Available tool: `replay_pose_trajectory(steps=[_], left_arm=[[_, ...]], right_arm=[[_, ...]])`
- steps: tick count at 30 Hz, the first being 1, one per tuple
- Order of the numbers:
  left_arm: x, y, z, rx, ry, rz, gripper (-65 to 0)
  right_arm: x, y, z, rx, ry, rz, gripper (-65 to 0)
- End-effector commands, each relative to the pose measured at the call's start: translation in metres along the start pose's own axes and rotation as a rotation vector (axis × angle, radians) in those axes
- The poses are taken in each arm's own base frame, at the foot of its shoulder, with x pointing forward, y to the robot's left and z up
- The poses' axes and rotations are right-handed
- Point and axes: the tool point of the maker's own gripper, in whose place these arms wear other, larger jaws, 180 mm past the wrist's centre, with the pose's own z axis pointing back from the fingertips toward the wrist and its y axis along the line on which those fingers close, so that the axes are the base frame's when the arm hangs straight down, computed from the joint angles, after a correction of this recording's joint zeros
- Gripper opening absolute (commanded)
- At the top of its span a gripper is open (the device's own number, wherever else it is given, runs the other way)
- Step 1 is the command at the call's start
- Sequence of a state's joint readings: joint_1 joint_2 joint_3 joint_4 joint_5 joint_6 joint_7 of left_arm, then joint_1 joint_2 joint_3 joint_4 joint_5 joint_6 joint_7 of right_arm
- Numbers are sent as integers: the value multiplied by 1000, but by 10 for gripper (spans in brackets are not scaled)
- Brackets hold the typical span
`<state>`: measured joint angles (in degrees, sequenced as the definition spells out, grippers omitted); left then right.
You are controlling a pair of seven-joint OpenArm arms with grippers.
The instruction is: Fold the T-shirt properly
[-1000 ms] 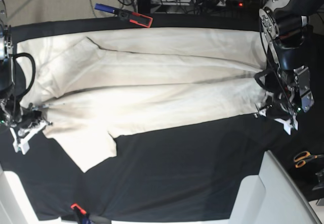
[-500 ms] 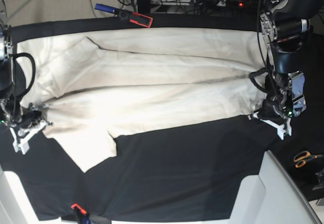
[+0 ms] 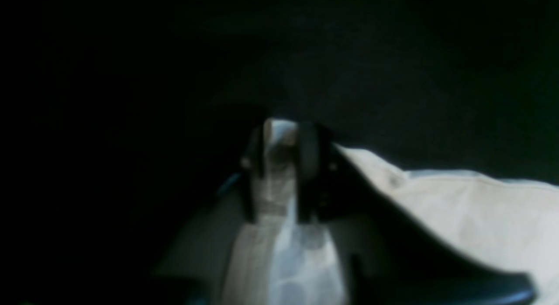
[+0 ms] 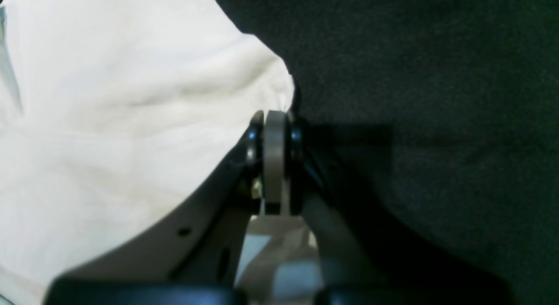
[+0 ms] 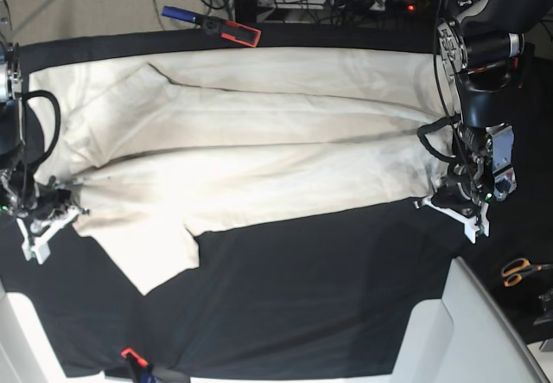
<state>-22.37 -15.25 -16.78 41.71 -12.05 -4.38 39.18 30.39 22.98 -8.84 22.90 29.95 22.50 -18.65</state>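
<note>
Black table cloth (image 5: 328, 296) (cables beyond far edge). Cream T-shirt (image 5: 251, 150) spread edge to edge. Left gripper (image 3: 281, 141) closing on one of its corners and right gripper (image 4: 274, 121) pinching another.

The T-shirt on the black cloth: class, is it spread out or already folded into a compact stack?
Mostly spread: the T-shirt stretches across the table between both arms, with only lengthwise creases or folds and one sleeve sticking out.

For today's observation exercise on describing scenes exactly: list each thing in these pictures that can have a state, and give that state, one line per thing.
T-shirt: spread on the black table cloth, partly folded lengthwise, wrinkled, one sleeve sticking out toward the near edge.
Left gripper: closing on the T-shirt's edge.
Right gripper: shut on the T-shirt's edge.
Black table cloth: lying flat under the shirt.
Orange-handled scissors: lying off the cloth; whether shut is too small to tell.
</note>
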Motion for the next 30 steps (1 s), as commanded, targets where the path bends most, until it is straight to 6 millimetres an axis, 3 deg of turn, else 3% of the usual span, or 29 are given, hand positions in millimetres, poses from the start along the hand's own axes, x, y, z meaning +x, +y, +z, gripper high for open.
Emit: replay_pose_trajectory(steps=[1, 13, 19, 21, 30], left_arm=[[7, -2, 2, -5, -2, 2, -637], [11, 2, 4, 2, -10, -1, -650], [41, -3, 20, -2, -103, -31, -650], [43, -3, 23, 1, -97, -40, -650], [83, -16, 58, -17, -178, -77, -650]], right_arm=[[28, -4, 7, 0, -64, 2, -650], [28, -4, 8, 1, -65, 2, -650], [45, 6, 12, 19, -113, 38, -650], [49, 8, 13, 22, -125, 46, -650], [70, 6, 22, 23, -184, 33, -650]])
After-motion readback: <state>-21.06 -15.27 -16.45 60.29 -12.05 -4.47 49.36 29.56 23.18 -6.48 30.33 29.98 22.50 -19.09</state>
